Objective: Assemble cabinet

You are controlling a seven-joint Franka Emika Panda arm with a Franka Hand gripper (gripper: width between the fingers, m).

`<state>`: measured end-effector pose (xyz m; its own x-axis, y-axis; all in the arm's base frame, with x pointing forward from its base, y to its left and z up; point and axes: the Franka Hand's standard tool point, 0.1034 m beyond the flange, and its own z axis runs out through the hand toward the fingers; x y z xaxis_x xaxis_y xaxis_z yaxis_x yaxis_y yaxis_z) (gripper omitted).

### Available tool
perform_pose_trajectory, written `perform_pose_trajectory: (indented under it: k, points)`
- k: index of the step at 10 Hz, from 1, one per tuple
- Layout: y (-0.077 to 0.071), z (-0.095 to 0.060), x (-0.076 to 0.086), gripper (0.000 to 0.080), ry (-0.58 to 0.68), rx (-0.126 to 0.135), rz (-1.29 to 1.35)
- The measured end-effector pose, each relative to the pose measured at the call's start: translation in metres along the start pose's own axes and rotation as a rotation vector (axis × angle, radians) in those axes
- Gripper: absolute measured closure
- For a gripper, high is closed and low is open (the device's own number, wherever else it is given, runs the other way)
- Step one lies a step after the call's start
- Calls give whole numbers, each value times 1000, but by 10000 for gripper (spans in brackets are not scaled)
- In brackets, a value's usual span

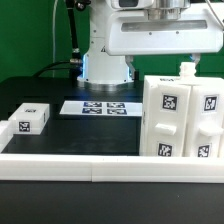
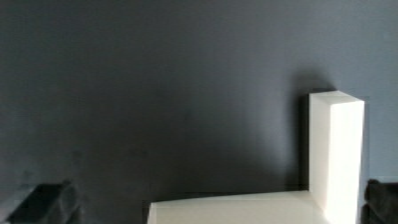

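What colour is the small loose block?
The block is white with black-and-white square tags; best in the exterior view.

No legible text, only marker tags (image 1: pixel 169 101) on cabinet (image 1: pixel 183 135)

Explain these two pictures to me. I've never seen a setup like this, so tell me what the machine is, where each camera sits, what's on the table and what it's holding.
It is a robot arm with a two-fingered claw. One picture comes from a camera off the arm, the other from its wrist. On the black table are a big white cabinet body, a small tagged block, the flat marker board and a long low rail. The claw is open and holds nothing.
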<state>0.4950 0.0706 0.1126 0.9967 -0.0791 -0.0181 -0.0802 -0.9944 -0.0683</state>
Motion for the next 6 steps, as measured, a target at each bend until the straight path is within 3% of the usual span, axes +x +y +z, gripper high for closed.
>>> perform_pose_trajectory:
  k: [2, 3, 4, 6]
  points:
    - [13, 0, 1, 2, 0, -1, -1]
    - [30, 3, -2, 2, -2, -7, 0]
    - [58, 9, -10, 2, -2, -18, -14]
    - [98, 19, -14, 2, 10, -36, -21]
